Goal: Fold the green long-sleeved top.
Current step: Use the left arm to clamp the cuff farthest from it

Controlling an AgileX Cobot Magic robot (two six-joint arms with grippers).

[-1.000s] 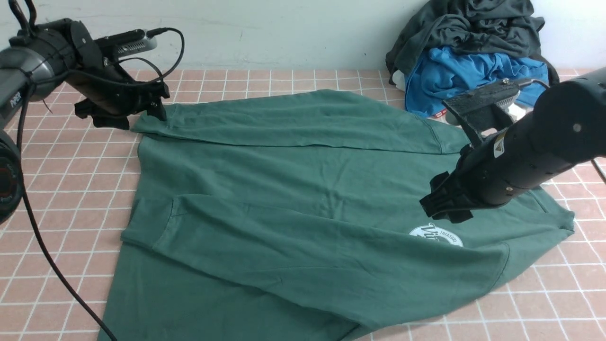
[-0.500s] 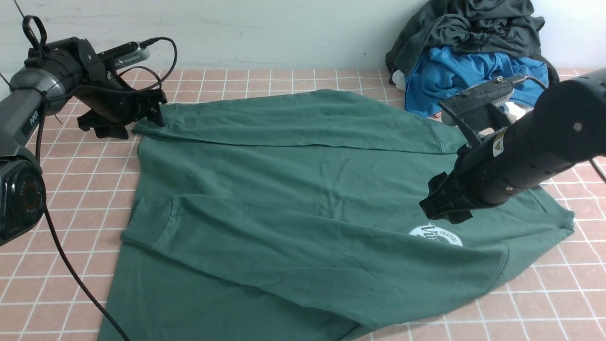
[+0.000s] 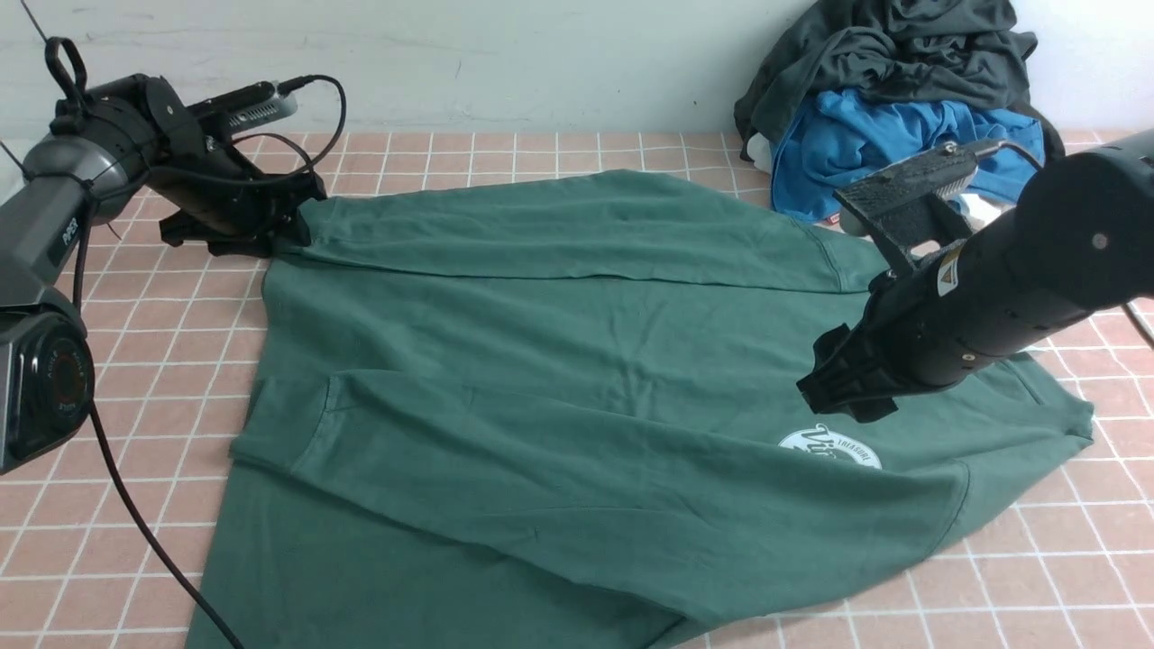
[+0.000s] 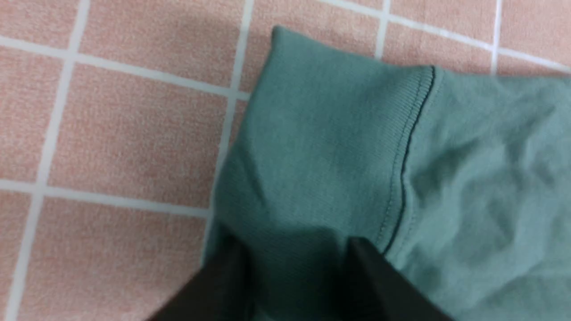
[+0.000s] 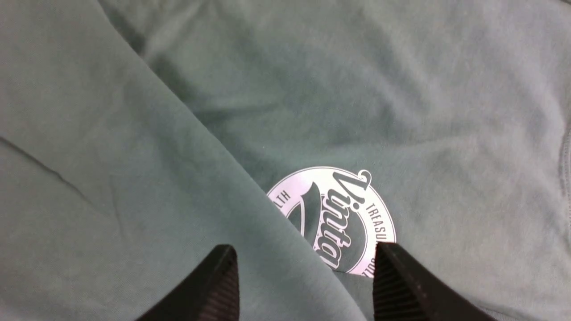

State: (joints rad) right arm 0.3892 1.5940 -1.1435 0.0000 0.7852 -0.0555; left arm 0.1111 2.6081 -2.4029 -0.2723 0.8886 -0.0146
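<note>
The green long-sleeved top (image 3: 559,351) lies spread flat on the pink tiled surface, with its near sleeve (image 3: 541,451) folded across the body and partly covering the white round logo (image 3: 831,448). My left gripper (image 3: 290,225) is low at the far sleeve's ribbed cuff (image 4: 330,133). Its jaws are apart, with the cuff edge between them (image 4: 294,249). My right gripper (image 3: 843,406) hovers open and empty just above the logo (image 5: 343,214) and the sleeve's edge (image 5: 303,263).
A pile with a dark grey garment (image 3: 902,54) and a bright blue garment (image 3: 883,135) sits at the back right against the wall. The tiled surface (image 3: 135,361) shows to the left of the top. The left arm's cable (image 3: 135,532) trails over it.
My left gripper has dropped lower and come onto the far sleeve's cuff. The right gripper has stayed almost still above the logo.
</note>
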